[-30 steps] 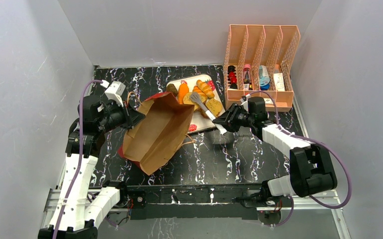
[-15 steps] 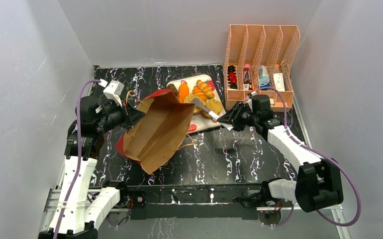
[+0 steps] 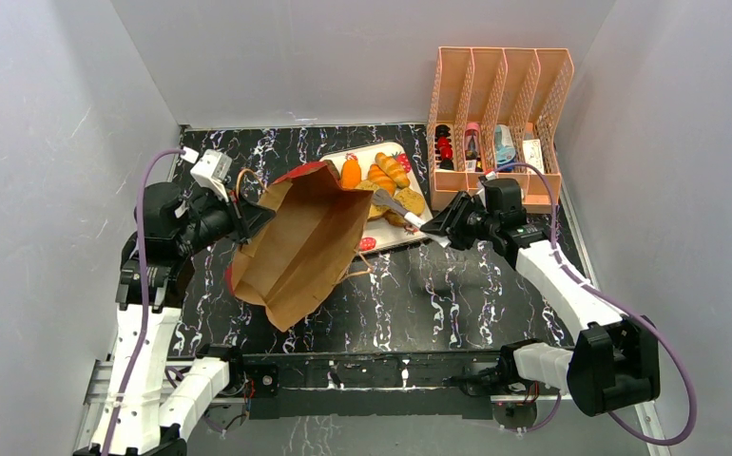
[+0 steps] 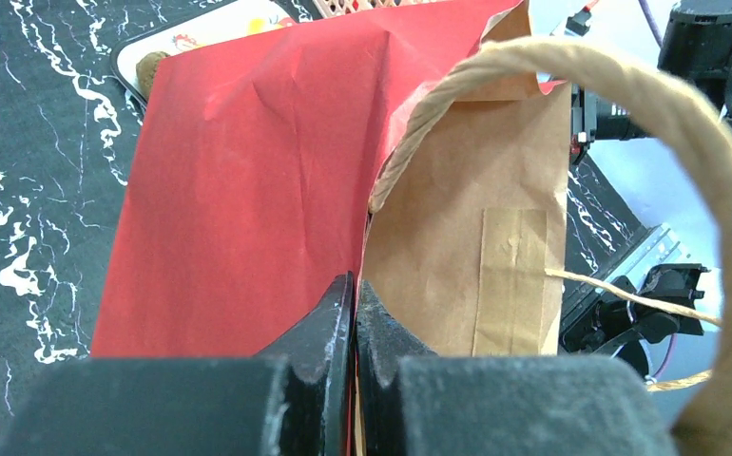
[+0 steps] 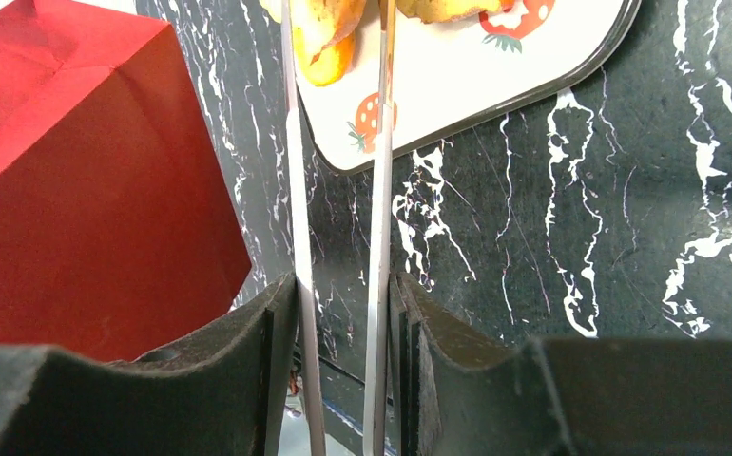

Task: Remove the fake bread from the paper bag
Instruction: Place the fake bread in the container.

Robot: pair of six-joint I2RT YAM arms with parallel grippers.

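Black marble-patterned table (image 3: pixel 457 285) with white veins fills the floor of the cell, boxed in by plain pale grey walls on three sides. At the far right stands a peach slotted file rack (image 3: pixel 500 95) with small items in its compartments.

From above I see the paper bag (image 3: pixel 305 252) tilted near the middle-left of the table, its brown face towards the camera and red paper along its far edge. The left gripper (image 3: pixel 251 217) meets it at the upper left. Just behind the bag lies the strawberry-print tray (image 3: pixel 367 154), and the fake bread (image 3: pixel 388 171) sits on it, outside the bag. Whether more bread remains inside, I cannot tell. The right gripper (image 3: pixel 435 228) holds metal tongs (image 3: pixel 395 206) that point at the tray.

My left wrist camera shows what the overhead view hides: the jaws are pinched fully together on the bag's edge, where the red sheet meets the kraft paper, with a thick twine handle (image 4: pixel 628 104) looping close to the lens.

On the right wrist camera the jaws stand narrowly apart, clamped on the two thin arms of the tongs. Those arms run up to the orange pieces on the tray at the top edge, where the tips are cut off.
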